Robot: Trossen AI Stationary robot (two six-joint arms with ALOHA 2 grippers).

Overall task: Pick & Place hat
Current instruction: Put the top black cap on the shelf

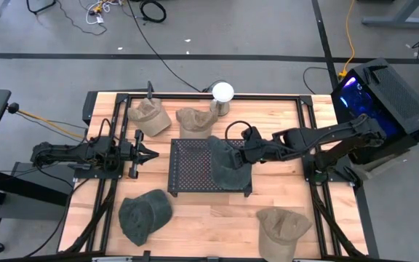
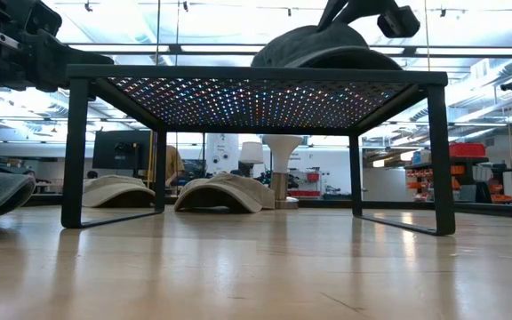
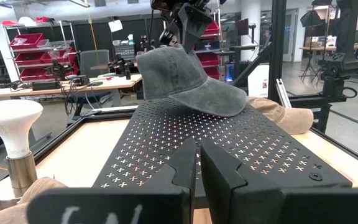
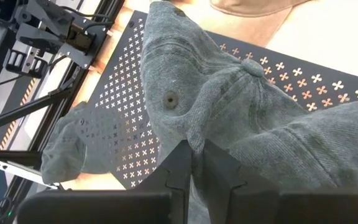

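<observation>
A grey-green hat (image 1: 228,164) lies on the right half of a black perforated stand (image 1: 191,164) in the middle of the table, its brim (image 3: 219,99) toward the table's near edge. My right gripper (image 1: 244,155) reaches in from the right and is shut on the hat's crown (image 4: 185,93). My left gripper (image 1: 151,153) waits shut and level just left of the stand, touching nothing; in its wrist view the fingers (image 3: 196,168) point across the stand at the hat (image 3: 179,71). My right gripper pinches a raised fold of cloth on the hat's crown (image 4: 197,134) between its two fingers, a little off the top button (image 4: 253,67). The fingers slant down from the table's right. The hat sits upright with its rim and brim on the stand.
Two tan hats (image 1: 149,116) (image 1: 195,121) and a white bulb-shaped lamp (image 1: 222,93) are at the far edge. A dark green hat (image 1: 144,215) lies near left, a tan hat (image 1: 282,227) near right. Black rails (image 1: 305,131) frame the wooden table.
</observation>
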